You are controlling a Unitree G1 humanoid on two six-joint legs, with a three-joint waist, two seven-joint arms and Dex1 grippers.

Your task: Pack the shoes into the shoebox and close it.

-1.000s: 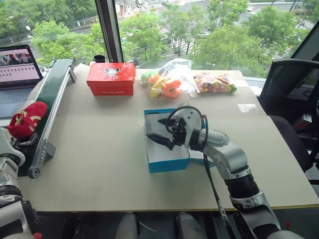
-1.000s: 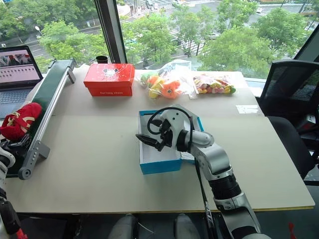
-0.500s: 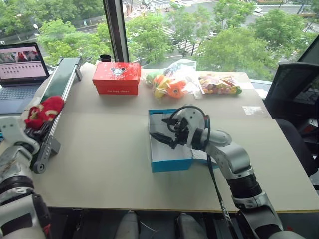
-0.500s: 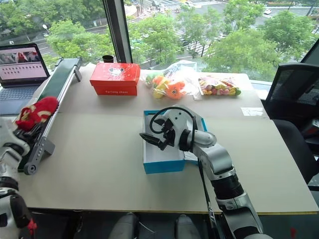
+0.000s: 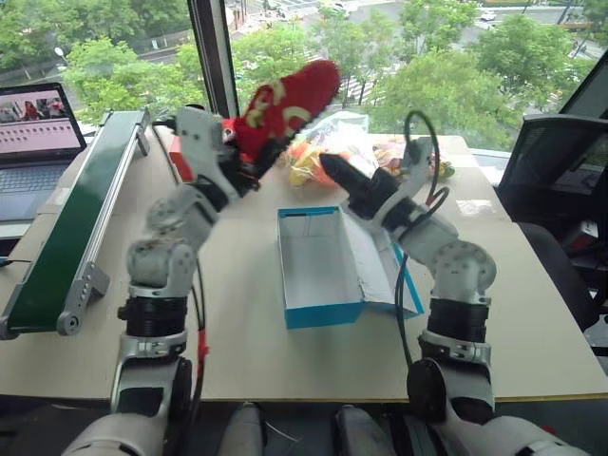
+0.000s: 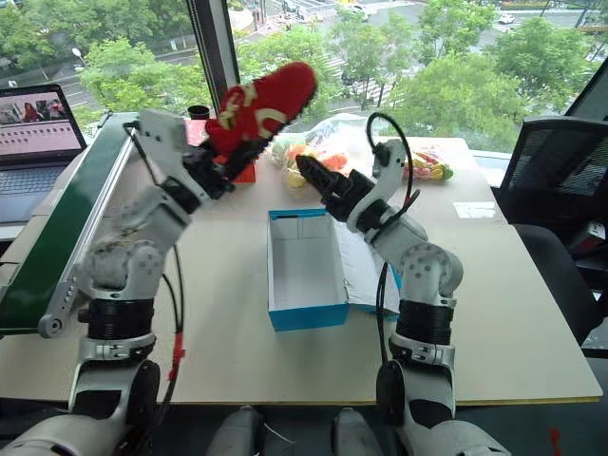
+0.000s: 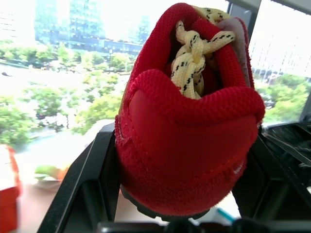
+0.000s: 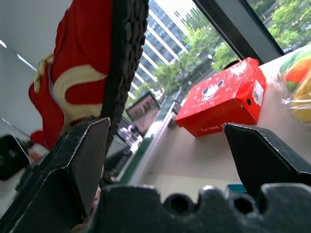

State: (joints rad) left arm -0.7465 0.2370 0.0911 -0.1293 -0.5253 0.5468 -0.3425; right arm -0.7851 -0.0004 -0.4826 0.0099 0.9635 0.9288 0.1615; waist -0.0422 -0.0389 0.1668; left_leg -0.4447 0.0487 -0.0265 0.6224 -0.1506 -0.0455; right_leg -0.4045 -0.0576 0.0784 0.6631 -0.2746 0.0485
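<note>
Nearest on the pale tabletop (image 5: 237, 342), the bright blue cardboard shoebox (image 5: 318, 271) with its white inside lies open and holds nothing, its lid (image 5: 385, 275) folded flat to the right. Above and beyond it, the right gripper (image 5: 340, 176) hangs with its two black fingers spread wide, gripping nothing, pointing up toward the shoe. Just to its left, the left gripper (image 5: 249, 157) is clamped on the heel of a red fabric shoe (image 5: 285, 100) with yellow-cream laces, toe raised high. Farther back sits a red cardboard box (image 8: 221, 99).
</note>
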